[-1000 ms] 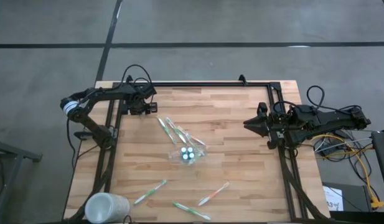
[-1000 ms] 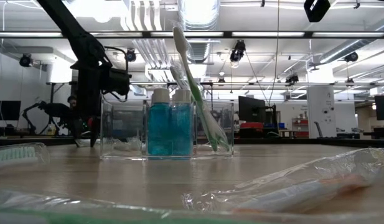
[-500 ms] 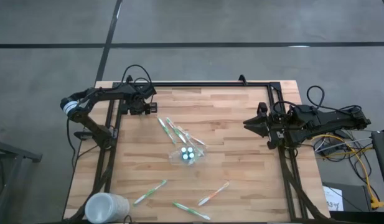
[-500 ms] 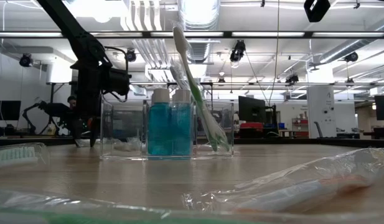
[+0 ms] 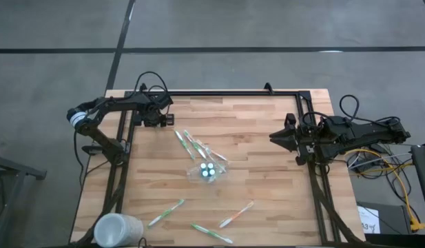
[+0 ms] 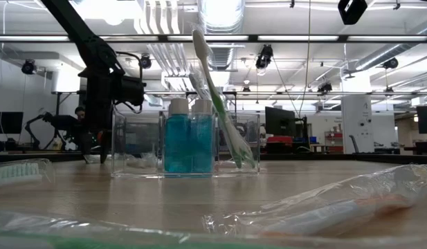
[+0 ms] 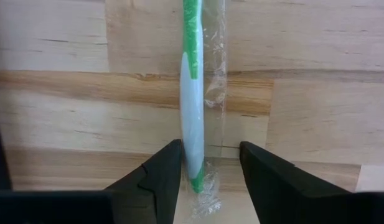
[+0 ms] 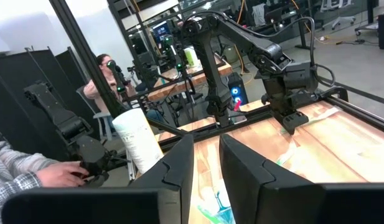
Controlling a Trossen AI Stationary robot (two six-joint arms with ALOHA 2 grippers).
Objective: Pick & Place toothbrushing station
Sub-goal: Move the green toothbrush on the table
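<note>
Near the table's middle stands the toothbrushing station (image 5: 209, 171), a clear holder with blue tubes (image 6: 189, 144) and a green-white toothbrush (image 6: 214, 97) leaning inside it. Up toward the far-left corner from the station, the left gripper (image 7: 209, 163) hovers low, fingers parted narrowly around a wrapped green and white toothbrush (image 7: 192, 93) lying on the wood. Off to the station's right, the right gripper (image 5: 274, 136) waits, fingers slightly apart, holding nothing
</note>
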